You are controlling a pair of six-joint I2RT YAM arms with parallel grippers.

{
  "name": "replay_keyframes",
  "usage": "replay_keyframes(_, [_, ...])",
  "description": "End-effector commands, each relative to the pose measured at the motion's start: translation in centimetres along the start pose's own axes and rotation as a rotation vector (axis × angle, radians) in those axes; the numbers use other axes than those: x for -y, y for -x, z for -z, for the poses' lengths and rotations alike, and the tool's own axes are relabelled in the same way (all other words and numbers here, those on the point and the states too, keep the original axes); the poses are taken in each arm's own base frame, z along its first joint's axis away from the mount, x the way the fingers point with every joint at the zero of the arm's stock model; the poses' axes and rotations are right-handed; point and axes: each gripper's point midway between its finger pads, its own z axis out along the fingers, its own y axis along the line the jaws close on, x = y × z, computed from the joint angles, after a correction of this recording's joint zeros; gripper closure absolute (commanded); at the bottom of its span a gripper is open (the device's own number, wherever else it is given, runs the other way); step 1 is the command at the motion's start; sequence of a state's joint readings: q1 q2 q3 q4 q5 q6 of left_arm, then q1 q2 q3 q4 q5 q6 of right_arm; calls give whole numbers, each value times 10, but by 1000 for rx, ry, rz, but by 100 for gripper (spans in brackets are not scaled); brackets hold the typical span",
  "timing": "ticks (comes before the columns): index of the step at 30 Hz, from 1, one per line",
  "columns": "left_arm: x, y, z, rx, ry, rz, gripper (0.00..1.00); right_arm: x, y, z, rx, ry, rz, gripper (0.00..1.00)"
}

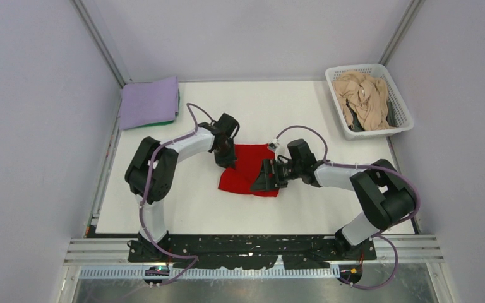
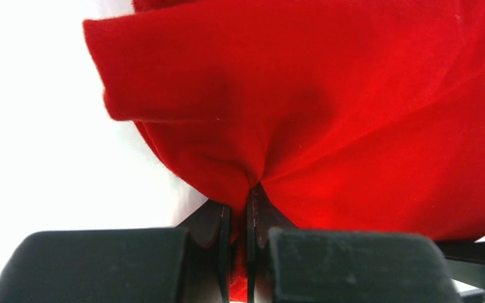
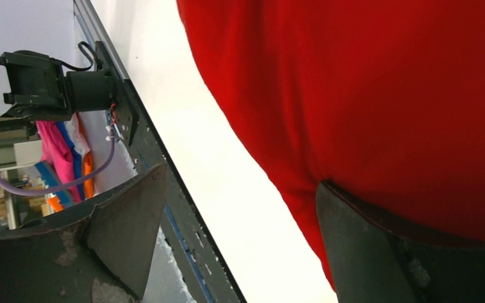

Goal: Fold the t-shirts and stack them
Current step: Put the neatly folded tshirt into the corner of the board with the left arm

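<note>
Fingers of my left gripper point(image 2: 247, 197) are pinched together on a small gathered fold at the edge of the red t-shirt point(image 2: 353, 113). My right gripper point(image 3: 240, 183) stands wide apart, one finger against the cloth, nothing clamped.

Risk: the pinch is thin and bunched. A lift may slip out, or drag the shirt askew across the table point(image 1: 183, 202) with only one side held.

Shirt lies mid-table, partly folded, rumpled, soft. The lavender t-shirt point(image 1: 148, 102) sits folded at the far left corner.
</note>
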State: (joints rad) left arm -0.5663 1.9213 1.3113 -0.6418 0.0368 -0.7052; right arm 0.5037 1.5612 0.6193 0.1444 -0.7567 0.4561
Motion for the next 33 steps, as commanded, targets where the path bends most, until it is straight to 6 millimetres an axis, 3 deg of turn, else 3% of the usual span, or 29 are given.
replay_keyframes(1, [-24, 36, 32, 125, 169, -88, 100, 3, 29, 20, 106, -122, 136, 5])
replay_keyframes(3, [-38, 55, 45, 189, 268, -118, 100, -3, 44, 35, 153, -183, 179, 5])
replay_keyframes(9, [-75, 102, 82, 274, 514, -189, 100, 2, 87, 83, 347, -417, 266, 5])
replay_keyframes(15, [-100, 164, 119, 361, 640, -249, 100, 17, 106, 118, 460, -525, 246, 5])
replay_keyframes(24, [-138, 253, 147, 480, 782, -301, 100, 39, 108, 129, 469, -626, 235, 5])
replay_keyframes(33, [-158, 302, 187, 611, 823, -329, 100, 51, 119, 137, 486, -711, 229, 5])
